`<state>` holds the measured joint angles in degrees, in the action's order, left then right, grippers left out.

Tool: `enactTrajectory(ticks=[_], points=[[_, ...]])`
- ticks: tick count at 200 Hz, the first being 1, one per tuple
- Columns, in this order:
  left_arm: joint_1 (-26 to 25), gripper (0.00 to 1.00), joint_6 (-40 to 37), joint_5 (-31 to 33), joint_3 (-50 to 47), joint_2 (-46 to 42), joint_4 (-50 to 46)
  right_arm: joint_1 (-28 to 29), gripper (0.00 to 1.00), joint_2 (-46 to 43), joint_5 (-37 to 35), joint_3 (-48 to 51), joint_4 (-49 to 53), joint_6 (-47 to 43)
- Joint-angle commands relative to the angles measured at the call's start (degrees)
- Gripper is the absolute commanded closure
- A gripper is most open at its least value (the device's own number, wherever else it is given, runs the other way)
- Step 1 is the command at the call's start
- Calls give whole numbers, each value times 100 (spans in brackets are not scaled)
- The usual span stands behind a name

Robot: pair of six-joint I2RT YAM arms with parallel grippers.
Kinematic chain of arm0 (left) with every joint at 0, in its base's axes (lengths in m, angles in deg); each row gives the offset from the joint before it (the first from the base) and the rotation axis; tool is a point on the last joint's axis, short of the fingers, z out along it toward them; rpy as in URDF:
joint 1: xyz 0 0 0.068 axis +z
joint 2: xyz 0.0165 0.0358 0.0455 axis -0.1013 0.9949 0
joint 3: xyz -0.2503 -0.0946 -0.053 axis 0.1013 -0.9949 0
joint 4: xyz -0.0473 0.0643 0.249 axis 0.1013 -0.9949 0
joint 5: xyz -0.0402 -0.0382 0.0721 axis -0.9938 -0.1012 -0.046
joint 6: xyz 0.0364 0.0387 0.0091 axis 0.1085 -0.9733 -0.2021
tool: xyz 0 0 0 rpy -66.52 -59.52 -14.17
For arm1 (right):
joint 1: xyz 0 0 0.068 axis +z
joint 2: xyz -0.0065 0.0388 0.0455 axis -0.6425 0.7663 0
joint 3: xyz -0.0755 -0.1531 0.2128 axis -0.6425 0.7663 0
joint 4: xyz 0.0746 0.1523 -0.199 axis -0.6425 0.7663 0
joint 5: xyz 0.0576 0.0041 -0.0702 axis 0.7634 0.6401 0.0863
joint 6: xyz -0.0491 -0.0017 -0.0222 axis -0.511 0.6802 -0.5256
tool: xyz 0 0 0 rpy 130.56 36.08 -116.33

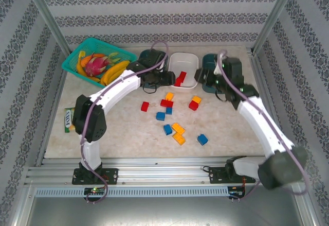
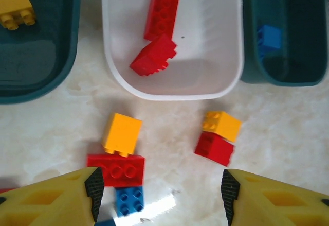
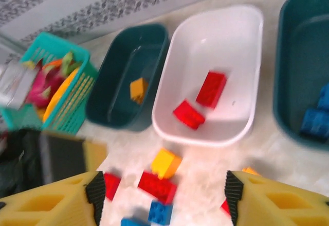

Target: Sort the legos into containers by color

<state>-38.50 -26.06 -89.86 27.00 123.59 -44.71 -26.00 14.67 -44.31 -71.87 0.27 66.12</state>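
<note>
My left gripper is open and holds nothing. It hovers behind a yellow lego, a red one and a blue one, at the left edge of the white container. That tub holds two red legos. The left teal container has a yellow brick. The right teal container has blue bricks. My right gripper is open and empty, near the right teal tub. Several loose legos lie mid-table.
A bright teal basket of fruit stands at the back left. A snack packet lies by the left edge. The left arm's wrist partly covers the left teal tub. Patterned walls close in the back and sides.
</note>
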Motion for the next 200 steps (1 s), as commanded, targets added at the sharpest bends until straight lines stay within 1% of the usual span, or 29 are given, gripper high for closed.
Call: enactTrajectory(ticks=[1, 26, 47, 69, 116, 152, 200], points=[[-73, 36, -557, 232, 142, 428, -338, 305, 30, -577, 337, 1086, -596, 196], [-123, 37, -776, 430, 263, 797, -277, 667, 16, -1516, 275, 2047, -630, 442], [-159, 37, -854, 534, 448, 1157, -376, 748, 15, -1918, 285, 2354, -314, 559], [-226, 36, -933, 624, 594, 1375, -376, 754, 14, -2182, 104, 2465, -189, 621], [-431, 34, -1274, 856, 867, 1778, -571, 740, 14, -1904, 151, 2348, -115, 649], [-449, 36, -1352, 1079, 1012, 2030, -711, 737, 14, -1754, 177, 2235, -156, 708], [-450, 48, -1404, 1061, 1116, 2211, -709, 740, 14, -1585, 238, 2204, -169, 770]])
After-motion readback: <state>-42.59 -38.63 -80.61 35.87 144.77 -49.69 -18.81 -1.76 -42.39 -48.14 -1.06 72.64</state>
